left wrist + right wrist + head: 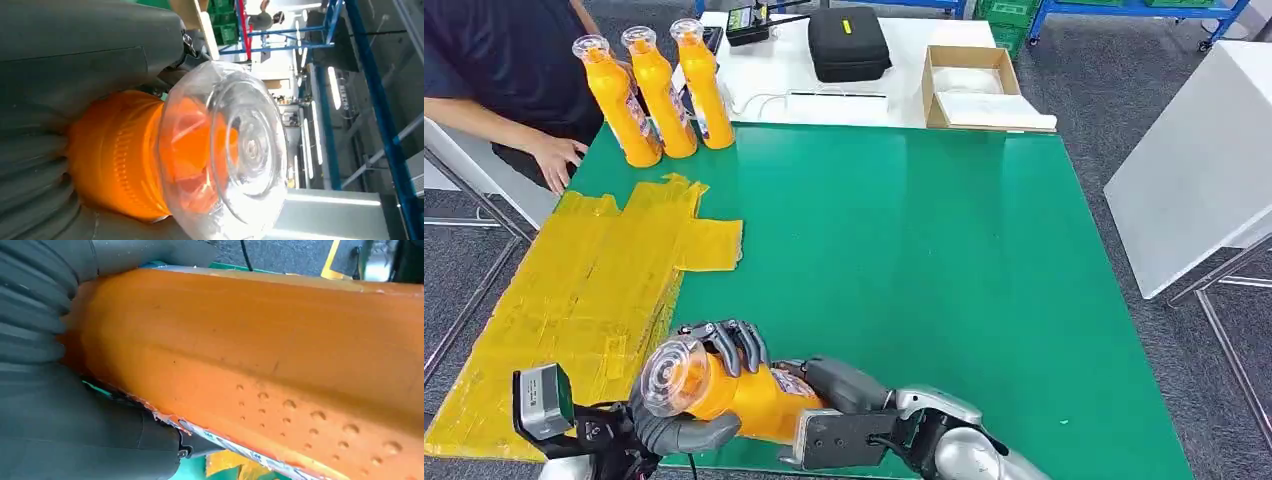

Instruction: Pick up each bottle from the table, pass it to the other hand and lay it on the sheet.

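The green table (944, 260) took up most of the head view, and the yellow sheet (584, 300) lay over its left part, running off the near-left corner. Behind the green top stood a white table (894, 80) carrying a black case (848, 42) and an open cardboard box (974, 85). A person's hand (556, 160) rested at the far-left edge, just beside the sheet.

Three orange bottles (664, 95) stood upright in a tight row at the far-left corner of the green table, clear caps up.

Near the front edge, a fourth orange bottle (724, 385) lay roughly level in the air between both hands, its clear cap (230, 150) towards the left. The left hand (689, 390) was wrapped round the neck just behind the cap, dark fingers (729, 340) curled over the top and the thumb beneath. The right hand (839, 385) was closed round the body and label end; in the right wrist view its grey thumb pressed against the bottle's dimpled orange side (280, 370). The bottle hung over the boundary where the sheet met bare green
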Available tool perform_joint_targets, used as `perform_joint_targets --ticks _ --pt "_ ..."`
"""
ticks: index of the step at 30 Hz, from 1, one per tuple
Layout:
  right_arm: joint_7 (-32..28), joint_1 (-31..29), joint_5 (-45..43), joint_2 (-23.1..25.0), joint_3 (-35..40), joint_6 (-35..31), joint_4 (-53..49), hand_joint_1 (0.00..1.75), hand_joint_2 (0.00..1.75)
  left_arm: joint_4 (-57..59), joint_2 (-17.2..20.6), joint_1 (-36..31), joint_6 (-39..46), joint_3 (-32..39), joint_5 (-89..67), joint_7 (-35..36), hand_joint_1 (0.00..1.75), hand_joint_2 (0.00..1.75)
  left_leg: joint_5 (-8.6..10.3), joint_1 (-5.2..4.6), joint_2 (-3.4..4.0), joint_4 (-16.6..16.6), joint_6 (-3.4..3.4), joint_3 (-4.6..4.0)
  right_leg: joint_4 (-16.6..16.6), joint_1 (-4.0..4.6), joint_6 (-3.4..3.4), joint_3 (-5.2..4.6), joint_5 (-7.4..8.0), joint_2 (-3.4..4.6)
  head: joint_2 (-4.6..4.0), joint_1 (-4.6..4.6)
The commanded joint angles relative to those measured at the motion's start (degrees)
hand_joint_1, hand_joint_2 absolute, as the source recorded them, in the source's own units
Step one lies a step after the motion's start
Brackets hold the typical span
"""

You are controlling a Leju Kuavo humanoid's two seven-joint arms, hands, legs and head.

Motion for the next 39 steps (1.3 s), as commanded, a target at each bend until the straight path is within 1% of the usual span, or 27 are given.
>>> perform_joint_targets --ticks 1,9,10,16,17,18,19,20,23,24,26,27,29,31,33,35,36,38,39 --pt "-0.29 0.5 0.83 -0.97 2.54 1.35 4.02 1.75 1.75 3.33 0.41 -2.0 -0.09 -0.41 0.18 0.03 1.75 1.75 0.0 0.0 -0.08 -0.12 0.05 0.26 -0.12 0.03 -0.1 0.29 -0.04 -0.08 0.0 0.0" --pt "-0.29 0.5 0.83 -0.97 2.54 1.35 4.02 1.75 1.75 3.33 0.41 -2.0 -0.09 -0.41 0.18 0.03 1.75 1.75 0.01 0.0 -0.05 -0.07 0.03 0.13 -0.07 0.01 -0.06 0.15 -0.02 -0.05 0.0 0.0" --pt "-0.29 0.5 0.83 -0.97 2.54 1.35 4.02 1.75 1.75 3.33 0.41 -2.0 -0.09 -0.41 0.18 0.03 1.75 1.75 0.0 0.0 -0.07 -0.12 0.05 0.25 -0.11 0.02 -0.1 0.28 -0.03 -0.08 0.0 0.0" --pt "-0.34 0.76 1.02 -0.97 2.18 1.65 4.25 1.75 1.75 3.52 0.41 -2.04 -0.12 -0.44 0.09 0.07 1.75 1.75 0.01 0.01 -0.07 -0.09 0.04 0.2 -0.1 0.03 -0.08 0.23 -0.02 -0.07 0.0 0.0" --pt "-0.32 0.86 1.15 -0.87 1.99 1.71 4.23 1.75 1.75 3.5 0.36 -2.06 0.05 -0.41 -0.28 0.05 1.75 1.75 0.01 0.0 -0.08 -0.14 0.06 0.3 -0.15 0.02 -0.11 0.33 -0.03 -0.09 0.0 0.0" --pt "-0.26 1.2 1.43 -0.79 1.61 1.28 4.14 1.61 1.75 3.48 0.34 -2.05 0.06 -0.47 -0.47 0.03 1.75 1.75 0.01 0.0 -0.08 -0.12 0.05 0.24 -0.12 0.02 -0.1 0.28 -0.03 -0.08 0.0 0.0" --pt "-0.28 1.63 1.54 -0.69 1.14 0.67 4.02 0.21 1.75 3.42 0.3 -2.01 0.18 -0.45 -0.63 0.02 1.75 1.75 0.02 -0.01 -0.08 -0.08 0.04 0.14 -0.07 0.01 -0.06 0.16 -0.02 -0.08 0.0 0.0" --pt "-0.34 2.2 0.95 -0.5 0.57 0.34 4.03 0.0 1.75 3.31 0.25 -2.0 0.34 -0.44 -0.93 -0.01 1.75 1.75 0.0 0.02 -0.09 -0.1 0.05 0.23 -0.11 0.04 -0.09 0.27 -0.03 -0.1 0.0 0.0" --pt "-0.45 2.53 0.39 -0.61 0.32 0.52 4.06 0.0 1.75 3.22 0.26 -2.0 0.35 -0.51 -1.07 -0.04 1.75 1.75 0.01 0.01 -0.1 -0.11 0.06 0.23 -0.12 0.03 -0.09 0.27 -0.03 -0.11 0.0 0.0" --pt "-0.55 2.71 0.51 -0.72 0.18 0.4 3.86 0.0 0.0 3.14 0.29 -2.0 0.35 -0.58 -1.16 -0.03 1.75 1.75 0.0 -0.01 -0.09 -0.09 0.06 0.22 -0.09 0.01 -0.09 0.25 -0.05 -0.1 0.0 0.0" --pt "-0.92 3.24 1.0 -0.75 -0.23 -0.02 3.5 0.0 0.0 3.01 0.25 -1.95 0.7 -0.59 -1.81 -0.2 1.75 1.75 0.0 -0.01 -0.06 -0.07 0.04 0.14 -0.06 0.0 -0.06 0.16 -0.02 -0.07 0.0 0.0" --pt "-1.31 3.45 2.32 -0.87 -0.32 -0.61 3.15 0.0 0.0 2.91 0.28 -1.92 0.86 -0.63 -2.27 -0.36 1.75 1.75 -0.02 0.0 -0.08 -0.1 0.07 0.27 -0.11 0.03 -0.1 0.31 -0.05 -0.09 0.0 0.0" --pt "-1.62 3.97 3.78 -0.83 -0.76 -1.66 2.69 0.0 0.0 2.75 0.25 -1.81 1.11 -0.59 -2.77 -0.53 1.75 1.75 0.0 0.0 -0.12 -0.11 0.07 0.26 -0.12 0.03 -0.1 0.31 -0.04 -0.12 0.0 0.0" --pt "-2.21 5.45 6.95 -0.79 -1.92 -3.85 1.53 0.0 0.0 2.27 0.22 -1.5 1.84 -0.55 -4.38 -0.92 1.75 1.75 0.01 -0.03 -0.09 -0.07 0.05 0.13 -0.05 -0.01 -0.06 0.15 -0.03 -0.1 0.0 0.0" --pt "-2.64 7.39 7.75 -0.58 -3.56 -4.82 0.32 0.0 0.0 1.91 0.26 -1.13 2.08 -0.55 -4.91 -1.02 1.75 1.75 -0.01 0.0 -0.12 -0.09 0.06 0.22 -0.09 0.02 -0.1 0.25 -0.06 -0.12 0.0 0.0" --pt "-3.12 8.59 8.5 -0.73 -4.43 -5.28 -0.56 0.0 0.0 1.52 0.25 -0.84 2.88 -0.47 -6.38 -1.36 1.75 1.75 0.0 0.0 -0.12 -0.04 0.04 0.11 -0.04 0.02 -0.07 0.15 -0.05 -0.12 0.0 0.0" --pt "-2.29 10.15 9.44 -2.5 -5.05 -6.0 -2.64 0.0 0.0 1.28 0.35 -0.37 3.62 -0.26 -8.42 -2.21 1.75 1.75 -0.01 0.0 -0.14 -0.07 0.06 0.19 -0.08 0.02 -0.1 0.24 -0.07 -0.14 0.0 0.02" --pt "-2.33 10.91 9.46 -3.21 -5.37 -6.05 -3.47 0.0 0.0 1.27 0.45 -0.2 3.54 -0.29 -8.63 -2.41 1.75 1.75 -0.02 -0.01 -0.1 -0.04 0.05 0.11 -0.04 0.0 -0.06 0.15 -0.06 -0.11 0.0 0.0" --pt "-2.35 11.12 9.46 -3.43 -5.47 -6.06 -3.76 0.0 0.0 1.26 0.47 -0.17 3.51 -0.27 -8.66 -2.46 1.75 1.75 -0.04 -0.01 -0.13 -0.06 0.08 0.21 -0.07 0.01 -0.09 0.27 -0.09 -0.14 0.0 0.0"
